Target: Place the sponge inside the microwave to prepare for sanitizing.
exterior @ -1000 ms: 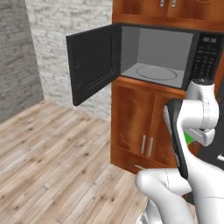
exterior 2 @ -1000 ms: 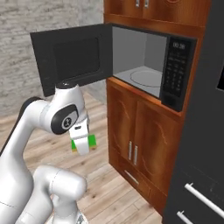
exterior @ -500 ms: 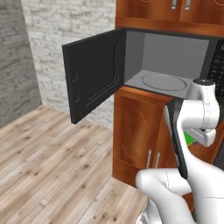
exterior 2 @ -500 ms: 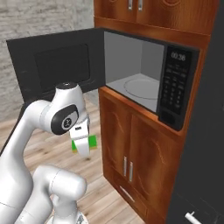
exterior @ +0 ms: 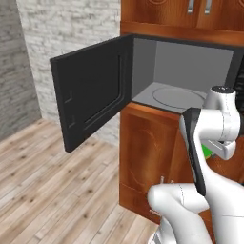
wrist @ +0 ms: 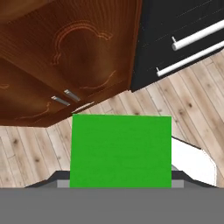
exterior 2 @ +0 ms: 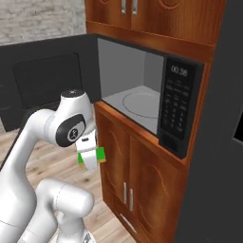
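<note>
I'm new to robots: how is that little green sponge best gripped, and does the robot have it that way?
Across its two flat faces, near one end, leaving the rest free to slide into the microwave. The sponge is a flat slab, so opposite faces give the fingers square contact. The end effector holds it by its opposite side edges instead, below the open microwave.

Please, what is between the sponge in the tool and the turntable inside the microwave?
In the right base view, the wooden cabinet front and the microwave's open sill lie between the sponge, held low, and the turntable.
</note>
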